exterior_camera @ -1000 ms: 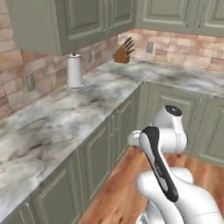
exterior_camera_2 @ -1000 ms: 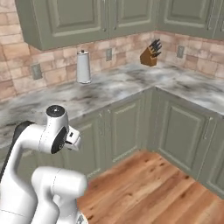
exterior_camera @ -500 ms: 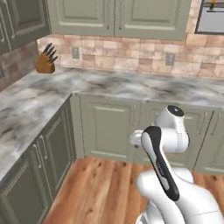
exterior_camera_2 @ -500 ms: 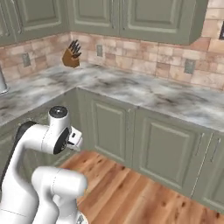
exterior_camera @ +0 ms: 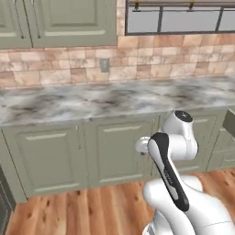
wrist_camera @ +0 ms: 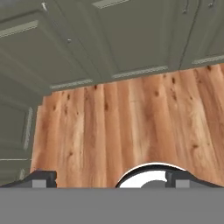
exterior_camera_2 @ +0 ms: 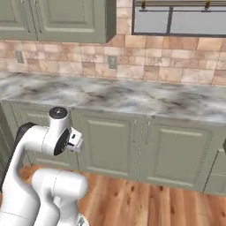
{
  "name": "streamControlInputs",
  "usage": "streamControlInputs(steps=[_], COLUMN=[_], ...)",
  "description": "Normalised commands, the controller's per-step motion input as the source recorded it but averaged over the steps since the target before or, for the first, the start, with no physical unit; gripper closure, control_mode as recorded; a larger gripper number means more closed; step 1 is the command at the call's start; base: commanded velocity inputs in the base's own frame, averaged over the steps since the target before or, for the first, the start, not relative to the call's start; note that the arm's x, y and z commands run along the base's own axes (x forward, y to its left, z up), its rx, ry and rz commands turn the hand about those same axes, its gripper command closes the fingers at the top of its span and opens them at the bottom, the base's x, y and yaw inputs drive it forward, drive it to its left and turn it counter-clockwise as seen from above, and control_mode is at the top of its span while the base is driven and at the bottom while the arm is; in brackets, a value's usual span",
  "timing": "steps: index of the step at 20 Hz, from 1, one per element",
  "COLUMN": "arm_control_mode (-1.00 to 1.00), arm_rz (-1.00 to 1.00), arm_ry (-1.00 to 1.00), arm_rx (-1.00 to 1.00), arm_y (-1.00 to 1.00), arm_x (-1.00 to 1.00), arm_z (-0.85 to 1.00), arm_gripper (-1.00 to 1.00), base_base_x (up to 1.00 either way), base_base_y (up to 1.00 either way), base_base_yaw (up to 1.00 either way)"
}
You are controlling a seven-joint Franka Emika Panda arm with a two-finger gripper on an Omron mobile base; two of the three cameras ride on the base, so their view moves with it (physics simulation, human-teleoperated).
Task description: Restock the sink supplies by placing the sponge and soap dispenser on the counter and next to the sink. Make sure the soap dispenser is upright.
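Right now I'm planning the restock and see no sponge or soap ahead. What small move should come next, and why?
Probably keep turning the base to search: ahead lies a marble counter over green cabinets, and the open gripper holds nothing, pointing at the wood floor.

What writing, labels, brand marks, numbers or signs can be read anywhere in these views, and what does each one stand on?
None: no readable text in any view.
The counter, the brick backsplash and the cabinet doors carry no lettering.
The wall outlet plate is blank.
The arm bears no brand mark or number.
The wood floor in the hand view has grain only, no signs.
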Motion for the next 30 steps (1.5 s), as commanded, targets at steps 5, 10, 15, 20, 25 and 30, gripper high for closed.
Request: streamControlInputs(steps=[5,10,15,20,25,30], arm_control_mode=[1.0,1.0,1.0,1.0,1.0,1.0], arm_rz=[0.0,0.0,0.0,0.0,0.0,0.0], arm_ry=[0.0,0.0,0.0,0.0,0.0,0.0], arm_rx=[0.0,0.0,0.0,0.0,0.0,0.0], arm_y=[0.0,0.0,0.0,0.0,0.0,0.0], arm_x=[0.0,0.0,0.0,0.0,0.0,0.0], arm_z=[0.0,0.0,0.0,0.0,0.0,0.0], arm_gripper=[-1.0,-1.0,-1.0,-1.0,-1.0,-1.0], base_base_x=[0.41,0.61,0.7,0.75,0.96,0.97], base_base_y=[-0.7,-0.83,-0.6,-0.48,-0.29,-0.26], base_base_yaw=[-0.57,-0.42,-0.33,-0.24,-0.19,-0.24])
